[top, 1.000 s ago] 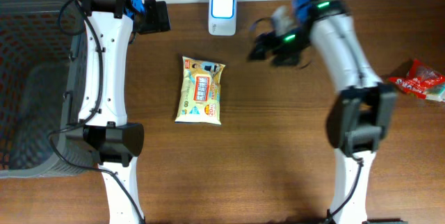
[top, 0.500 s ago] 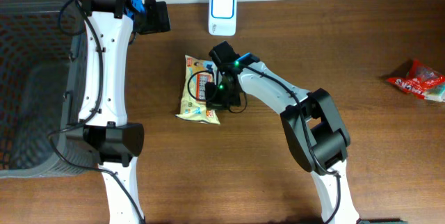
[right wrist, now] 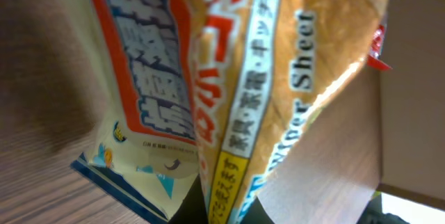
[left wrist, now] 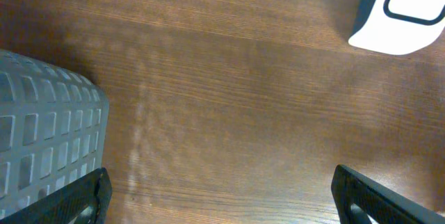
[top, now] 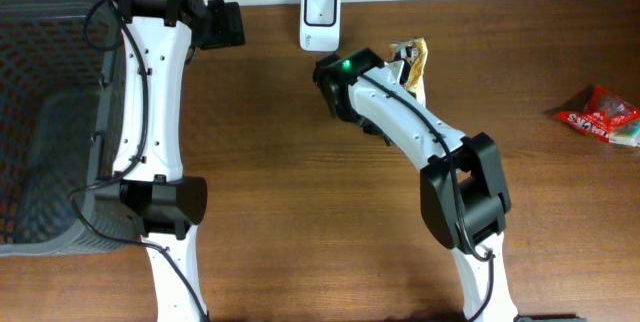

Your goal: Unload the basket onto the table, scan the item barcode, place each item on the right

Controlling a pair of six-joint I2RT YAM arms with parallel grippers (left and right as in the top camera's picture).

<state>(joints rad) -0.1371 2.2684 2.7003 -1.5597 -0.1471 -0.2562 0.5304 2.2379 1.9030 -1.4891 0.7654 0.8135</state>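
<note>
The item is a yellow and orange wet-wipe packet [top: 414, 63], held up off the table just right of the white barcode scanner [top: 320, 19]. My right gripper [top: 400, 65] is shut on it. In the right wrist view the packet [right wrist: 229, 78] fills the frame, folded and pinched at its lower edge between the jaws of the right gripper [right wrist: 224, 209]. My left gripper [top: 226, 24] hangs open left of the scanner, with nothing in it. The left wrist view shows its dark fingertips [left wrist: 80, 200] far apart over bare wood, and the scanner [left wrist: 402, 10] at the top right.
A dark mesh basket [top: 50, 112] fills the table's left side; its grey corner [left wrist: 42, 137] shows in the left wrist view. A red snack packet [top: 600, 117] lies at the far right edge.
My right gripper shut on the packet in the middle of the table, lifted it and carried it back and right, next to the scanner. The left arm has not moved.
</note>
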